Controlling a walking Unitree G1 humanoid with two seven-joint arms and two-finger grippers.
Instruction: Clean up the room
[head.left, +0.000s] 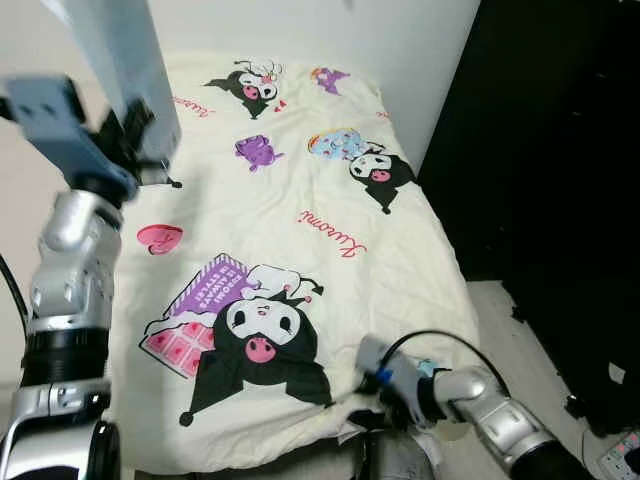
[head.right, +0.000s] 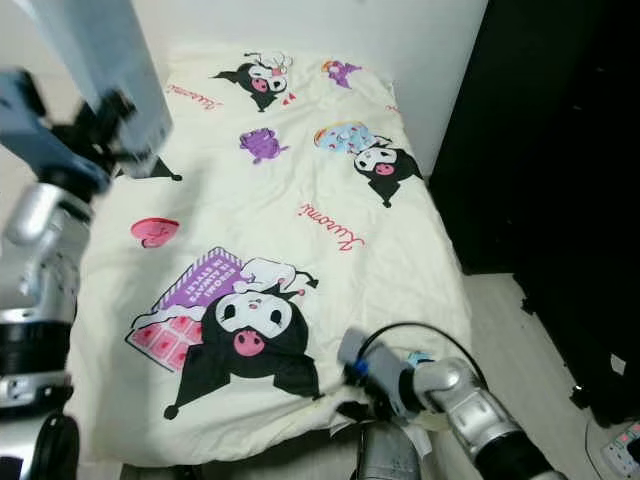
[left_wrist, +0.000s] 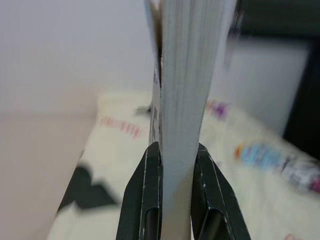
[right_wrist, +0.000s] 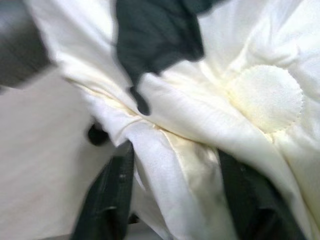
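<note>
A thick grey-blue book (head.left: 120, 60) is held upright high over the left side of the bed, and my left gripper (head.left: 128, 128) is shut on its lower edge. In the left wrist view the book's page edge (left_wrist: 185, 75) runs between the two black fingers (left_wrist: 150, 190). A cream blanket (head.left: 300, 180) printed with cartoon characters covers the bed. My right gripper (head.left: 366, 416) is low at the blanket's near edge. A bunched fold of the blanket (right_wrist: 170, 165) lies loose between its open fingers (right_wrist: 112, 190).
Tall black furniture (head.left: 560, 150) stands close along the bed's right side, with a strip of pale floor (head.left: 500, 310) between them. A white wall (head.left: 410, 50) backs the head of the bed. A small colourful object (head.left: 622, 456) lies on the floor at the near right.
</note>
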